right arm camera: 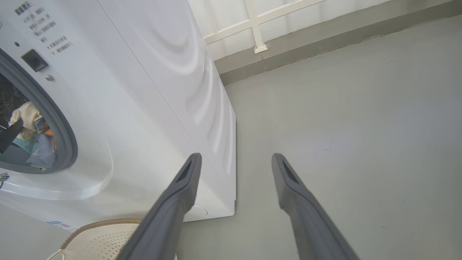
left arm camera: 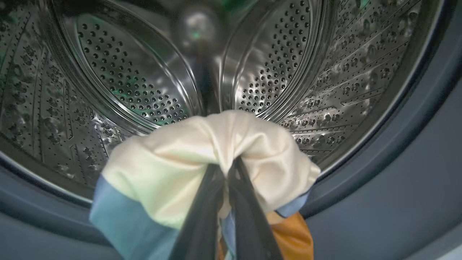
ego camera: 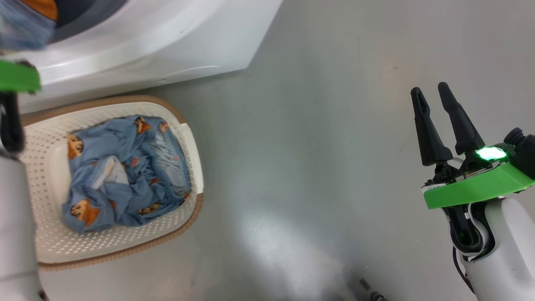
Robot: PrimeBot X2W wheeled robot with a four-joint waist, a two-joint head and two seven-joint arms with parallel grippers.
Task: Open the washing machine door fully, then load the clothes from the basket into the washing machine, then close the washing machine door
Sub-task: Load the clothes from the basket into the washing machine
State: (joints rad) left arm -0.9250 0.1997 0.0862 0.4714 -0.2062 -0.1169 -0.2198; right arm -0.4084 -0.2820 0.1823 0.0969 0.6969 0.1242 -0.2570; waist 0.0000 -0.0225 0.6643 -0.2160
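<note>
- Left wrist view: the left gripper (left arm camera: 228, 165) is clenched tight on a garment (left arm camera: 195, 151). It's cream on top with light blue and a bit of orange underneath, all bunched up around the two dark fingers.
- That bundle hangs right at the mouth of the washing machine (right arm camera: 144, 108), in front of the perforated steel drum (left arm camera: 137, 83). The grey gasket (left arm camera: 397, 169) curves round below and to the right. Can't tell if the fabric actually touches the gasket.
- Right wrist view gets it from the side: the cream-and-blue bundle sits in the machine's round opening, partly over the grey ring.
- Head view: more clothes (ego camera: 125, 171), blue with orange cartoon faces, lie in a crumpled heap inside the basket (ego camera: 196, 167).
- The basket sits on the grey floor (ego camera: 313, 146) just beside the machine's white front.
- The right gripper (ego camera: 429, 88) is released, with its fingers spread and nothing between them. It hangs over bare floor, well apart from the basket and off to the right.
</note>
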